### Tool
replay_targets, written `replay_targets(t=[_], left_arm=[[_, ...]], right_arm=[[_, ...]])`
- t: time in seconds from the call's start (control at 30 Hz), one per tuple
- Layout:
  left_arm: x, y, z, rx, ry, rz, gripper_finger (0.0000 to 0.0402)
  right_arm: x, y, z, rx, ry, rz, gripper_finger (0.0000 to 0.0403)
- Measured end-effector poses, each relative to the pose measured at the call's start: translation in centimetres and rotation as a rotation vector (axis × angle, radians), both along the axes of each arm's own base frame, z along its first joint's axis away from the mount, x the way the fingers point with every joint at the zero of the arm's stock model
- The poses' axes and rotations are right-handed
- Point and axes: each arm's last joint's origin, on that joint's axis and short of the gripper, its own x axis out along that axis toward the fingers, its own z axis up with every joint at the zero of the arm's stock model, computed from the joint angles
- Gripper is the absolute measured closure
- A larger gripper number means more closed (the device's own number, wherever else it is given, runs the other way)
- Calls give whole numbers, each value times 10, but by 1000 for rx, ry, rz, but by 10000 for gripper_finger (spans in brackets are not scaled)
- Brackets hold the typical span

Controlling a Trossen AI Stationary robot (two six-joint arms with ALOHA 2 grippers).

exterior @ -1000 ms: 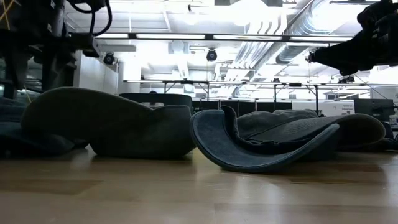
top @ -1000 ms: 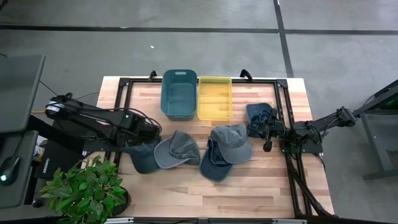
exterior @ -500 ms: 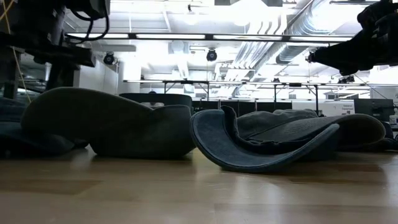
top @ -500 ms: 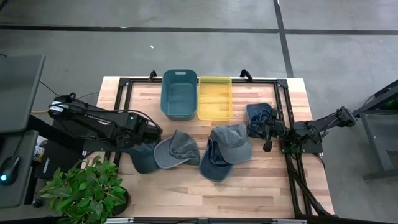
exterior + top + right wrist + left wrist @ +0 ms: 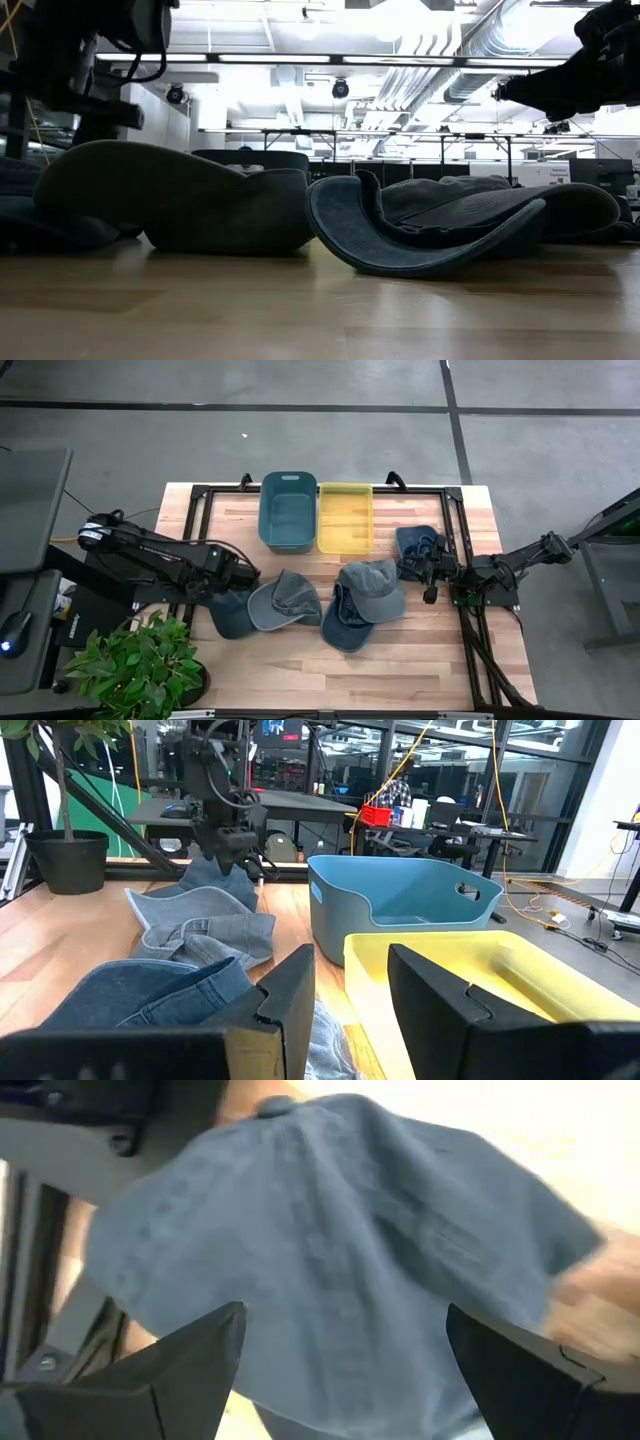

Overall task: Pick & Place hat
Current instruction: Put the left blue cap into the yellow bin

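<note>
Hats on the wooden table, bins behind them.
We see the left gripper spread wide above the leftmost dark blue hat; the right gripper, fingers apart, waits beside the hat at the right.

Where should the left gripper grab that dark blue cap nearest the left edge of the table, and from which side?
Probably the crown, from straight above. In the left wrist view the dark blue cap lies dome-up between the open fingers of the left gripper, so its soft top fabric can bunch between them. In the high view its neighbour, the grey cap, lies close against it, so a sideways approach looks crowded.
</note>
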Motion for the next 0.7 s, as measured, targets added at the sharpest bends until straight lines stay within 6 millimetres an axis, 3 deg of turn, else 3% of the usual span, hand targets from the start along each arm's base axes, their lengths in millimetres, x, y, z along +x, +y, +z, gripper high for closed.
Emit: replay_targets(t=[0.5, 0.7], left_arm=[[2, 1, -3, 44, -28, -9, 58], [3, 1, -3, 30, -41, -24, 86]], right_arm=[[0, 0, 0, 0, 0, 0, 279], [0, 0, 0, 0, -1, 0, 279]])
